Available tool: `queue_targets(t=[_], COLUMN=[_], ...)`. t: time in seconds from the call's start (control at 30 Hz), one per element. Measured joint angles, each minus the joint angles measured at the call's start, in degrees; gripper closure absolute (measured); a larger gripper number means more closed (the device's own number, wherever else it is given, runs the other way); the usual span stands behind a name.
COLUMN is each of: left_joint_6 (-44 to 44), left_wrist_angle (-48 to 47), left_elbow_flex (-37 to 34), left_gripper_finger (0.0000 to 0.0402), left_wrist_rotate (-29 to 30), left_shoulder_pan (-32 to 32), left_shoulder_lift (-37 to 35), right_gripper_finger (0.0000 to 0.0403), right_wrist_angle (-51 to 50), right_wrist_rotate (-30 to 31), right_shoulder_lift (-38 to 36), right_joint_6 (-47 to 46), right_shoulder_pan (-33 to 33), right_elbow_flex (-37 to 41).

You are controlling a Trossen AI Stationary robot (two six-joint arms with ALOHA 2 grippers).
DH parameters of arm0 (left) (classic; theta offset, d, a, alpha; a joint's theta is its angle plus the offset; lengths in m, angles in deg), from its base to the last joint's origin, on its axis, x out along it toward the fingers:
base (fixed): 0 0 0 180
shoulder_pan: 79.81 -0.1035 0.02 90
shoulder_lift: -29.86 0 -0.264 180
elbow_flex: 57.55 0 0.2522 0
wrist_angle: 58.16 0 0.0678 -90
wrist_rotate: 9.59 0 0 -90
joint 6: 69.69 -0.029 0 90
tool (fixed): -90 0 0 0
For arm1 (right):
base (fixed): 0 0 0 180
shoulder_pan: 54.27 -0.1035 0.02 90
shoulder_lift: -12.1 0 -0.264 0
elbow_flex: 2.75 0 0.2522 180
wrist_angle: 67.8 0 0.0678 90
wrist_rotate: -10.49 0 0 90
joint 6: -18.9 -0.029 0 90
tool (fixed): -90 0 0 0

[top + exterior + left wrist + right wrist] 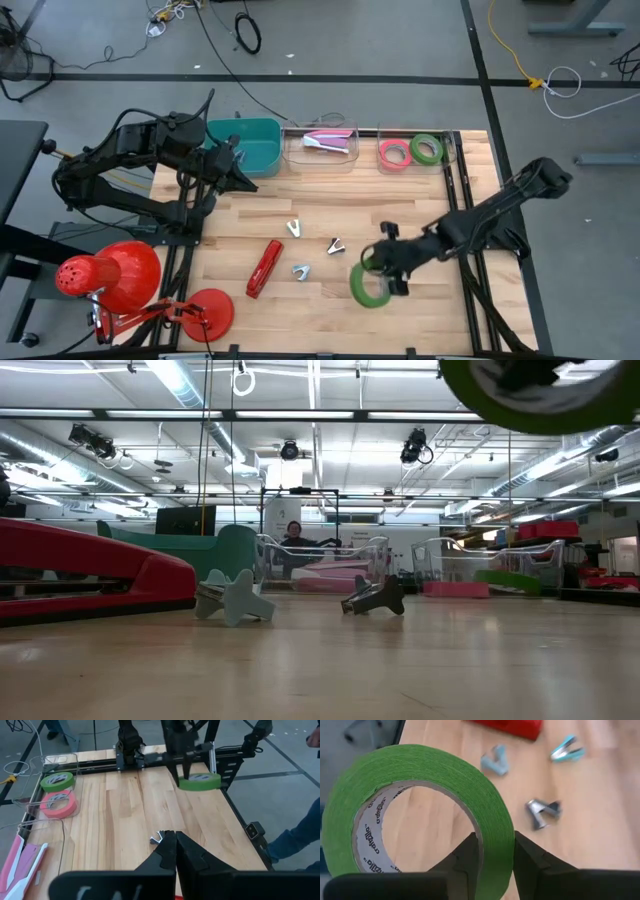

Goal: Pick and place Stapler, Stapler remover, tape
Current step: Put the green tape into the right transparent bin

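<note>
My right gripper (383, 268) is shut on a green tape roll (367, 286) above the table's near right part; the low view shows the roll (540, 400) well off the wood. My left gripper (243, 180) is shut and empty at the far left, by a teal bin (250, 143). A red stapler (265, 268) lies flat on the table. Three staple removers (293, 229), (335, 245), (301, 270) lie near it. A pink tape roll (394, 154) and another green tape roll (427, 148) lie in a clear tray at the back. My right gripper pinches the green roll's wall (496, 851), one finger (468, 854) inside the open centre and one (530, 861) outside. The fingers come from above, pointing down. The roll hangs about level below them, lifted clear of the table.
A second clear tray (322, 143) at the back holds a pink and white stapler. A red desk lamp (110, 278) stands at the near left corner. Bare wood lies between the removers and the back trays. A person's leg (295, 840) shows beyond the table's edge.
</note>
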Motion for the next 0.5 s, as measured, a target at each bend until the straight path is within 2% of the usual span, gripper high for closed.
queue_targets(t=[0.5], left_joint_6=[0.1], left_wrist_angle=[1.0], left_elbow_flex=[0.0], left_gripper_finger=[0.0401], left_wrist_rotate=[0.0], left_shoulder_pan=[0.0], left_shoulder_lift=[0.0], right_gripper_finger=[0.0311], right_wrist_angle=[-1.8], right_wrist_rotate=[1.9], right_shoulder_lift=[-15.6], right_joint_6=[3.6], right_shoulder_pan=[10.1], right_elbow_flex=[0.0])
